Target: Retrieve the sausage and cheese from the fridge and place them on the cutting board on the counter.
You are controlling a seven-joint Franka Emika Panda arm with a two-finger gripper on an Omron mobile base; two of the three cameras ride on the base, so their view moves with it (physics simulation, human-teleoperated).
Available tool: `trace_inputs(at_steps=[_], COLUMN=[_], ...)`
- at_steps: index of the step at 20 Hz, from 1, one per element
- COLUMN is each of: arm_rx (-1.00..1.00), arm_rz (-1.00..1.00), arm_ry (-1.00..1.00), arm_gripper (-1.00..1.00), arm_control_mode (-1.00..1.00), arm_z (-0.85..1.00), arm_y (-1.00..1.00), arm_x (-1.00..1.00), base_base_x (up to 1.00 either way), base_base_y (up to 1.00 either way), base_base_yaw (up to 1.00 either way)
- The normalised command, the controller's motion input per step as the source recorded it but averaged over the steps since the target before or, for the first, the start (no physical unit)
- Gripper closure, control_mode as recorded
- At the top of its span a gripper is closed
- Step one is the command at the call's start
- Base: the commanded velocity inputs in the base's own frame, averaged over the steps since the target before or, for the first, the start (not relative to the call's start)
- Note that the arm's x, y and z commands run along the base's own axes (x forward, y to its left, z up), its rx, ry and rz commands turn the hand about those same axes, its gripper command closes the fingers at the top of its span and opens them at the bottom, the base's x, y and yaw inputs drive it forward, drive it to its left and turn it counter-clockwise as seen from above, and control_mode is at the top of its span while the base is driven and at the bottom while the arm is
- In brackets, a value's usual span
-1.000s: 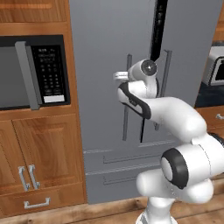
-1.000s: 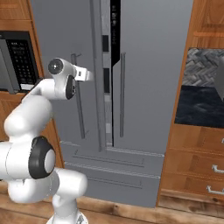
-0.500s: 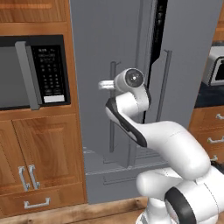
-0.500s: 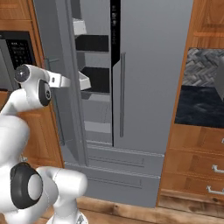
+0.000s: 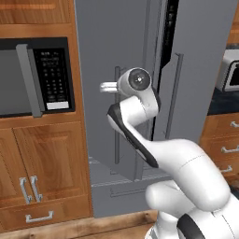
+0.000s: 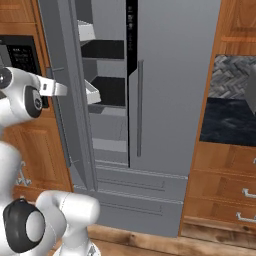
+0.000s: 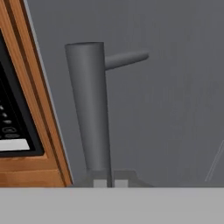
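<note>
Over at nine o'clock the microwave (image 5: pixel 35 77) sits in the wooden cabinets, and just right of it the fridge (image 6: pixel 170 100) has its left door (image 6: pixel 67 110) swung partly out, showing black shelves (image 6: pixel 105 50) and white bins (image 6: pixel 92 92) inside. The end effector (image 7: pixel 109 181) is pressed together around the door's bar handle (image 7: pixel 89 109), which rises toward twelve o'clock in the hand view. Further right, at three o'clock, a strip of dark worktop (image 6: pixel 227 122) lies over wooden drawers (image 6: pixel 220 195).

grey fridge (image 7: pixel 175 109), bar handle (image 7: pixel 89 109), microwave (image 7: pixel 11 122)
</note>
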Motion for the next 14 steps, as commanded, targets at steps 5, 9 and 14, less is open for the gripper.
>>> trace_inputs(at_steps=[5,9,14], arm_rx=[0.0,0.01,0.07], arm_rz=[-0.02,-0.12,-0.27], arm_ry=[0.01,0.0,0.0], arm_gripper=[-1.0,-1.0,-1.0], arm_control_mode=[-1.0,-1.0,-1.0], arm_z=[0.31,0.16,0.01], arm_y=[-0.12,-0.81,-1.0], arm_x=[-0.78,-0.89,-0.32], base_base_x=[0.0,0.0,0.0], base_base_y=[0.0,0.0,0.0], base_base_yaw=[0.0,0.0,0.0])
